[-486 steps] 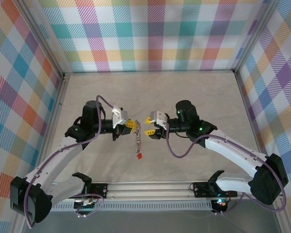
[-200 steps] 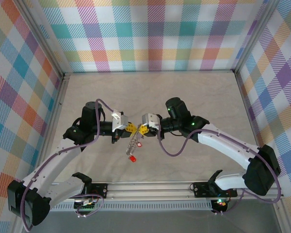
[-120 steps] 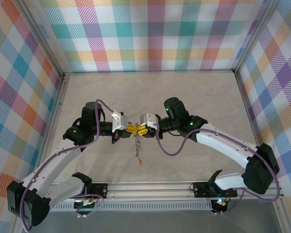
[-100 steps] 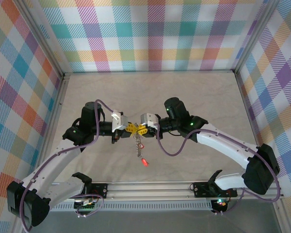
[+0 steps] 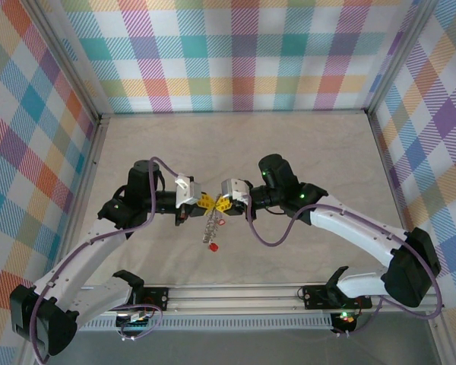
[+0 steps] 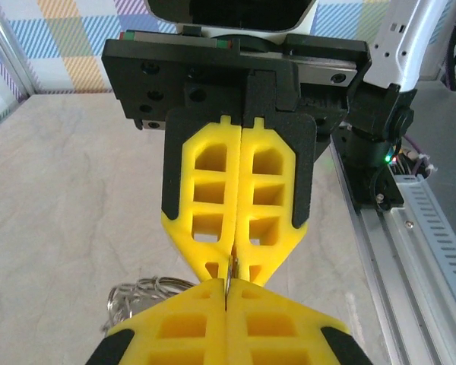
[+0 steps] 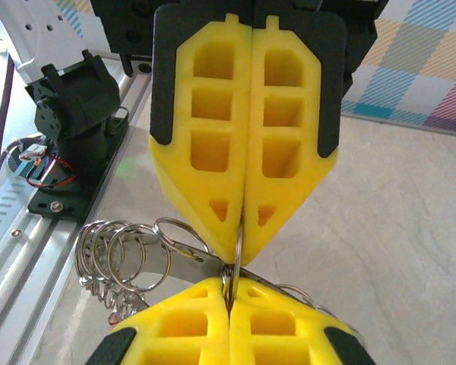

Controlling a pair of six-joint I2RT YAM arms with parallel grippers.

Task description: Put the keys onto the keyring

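Observation:
The keyring (image 5: 210,226) is a silvery bunch of linked rings hanging in the air between my two grippers. A red key (image 5: 212,246) dangles at its lower end. My left gripper (image 5: 205,202) and right gripper (image 5: 223,204) meet tip to tip above the table, both shut on a thin ring of it. In the left wrist view my left gripper (image 6: 226,287) pinches the ring's edge (image 6: 230,268), and the rest of the rings (image 6: 137,293) bulge out to the left. In the right wrist view my right gripper (image 7: 229,285) clamps the same ring (image 7: 236,242), with loose rings (image 7: 110,258) beside it.
The marbled tabletop (image 5: 304,152) lies below, ringed by plaid walls. A metal rail (image 5: 235,293) with both arm bases runs along the near edge. The rail (image 6: 418,228) and a base motor (image 7: 76,106) appear in the wrist views.
The right gripper has come in from the right, met the left gripper and shut on the ring. The hanging rings and red key have swung from side to side.

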